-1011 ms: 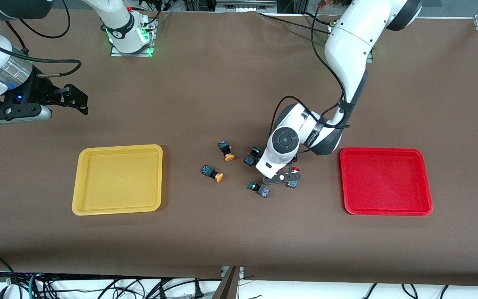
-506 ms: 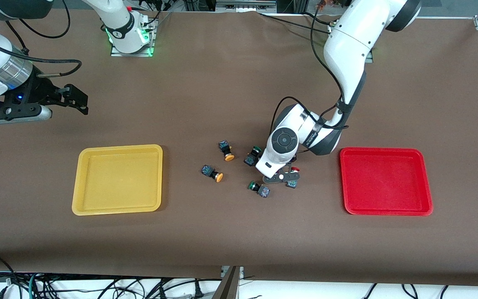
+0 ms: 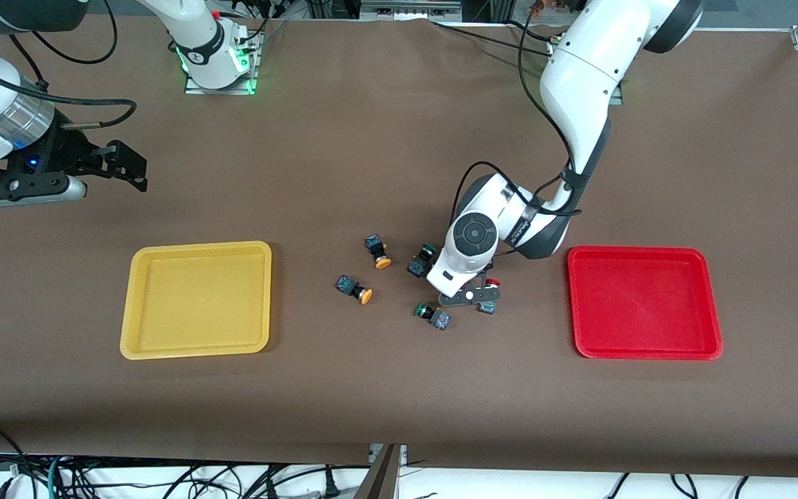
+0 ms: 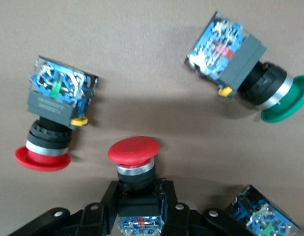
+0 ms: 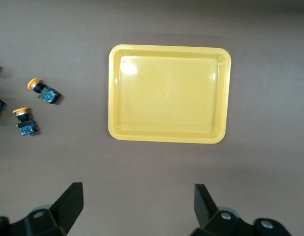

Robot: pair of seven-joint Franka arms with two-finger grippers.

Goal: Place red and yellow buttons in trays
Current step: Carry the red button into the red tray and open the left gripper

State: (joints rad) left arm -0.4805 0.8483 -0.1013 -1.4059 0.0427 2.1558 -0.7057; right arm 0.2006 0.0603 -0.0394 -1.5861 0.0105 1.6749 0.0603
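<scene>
a brown cloth covers the table (image 3: 371, 125); cables hang below its near edge. no writing is readable. the left gripper (image 4: 137, 204) sits low among the buttons, narrowly closed on a red button (image 4: 134, 160), at 9 o'clock from the red tray (image 3: 645, 303). a second red button (image 4: 52, 118) lies just beside it. two yellow buttons (image 3: 377, 251) lie between the trays. the right gripper (image 5: 137, 209) waits wide open, at 11 o'clock from the yellow tray (image 3: 197, 299).
</scene>
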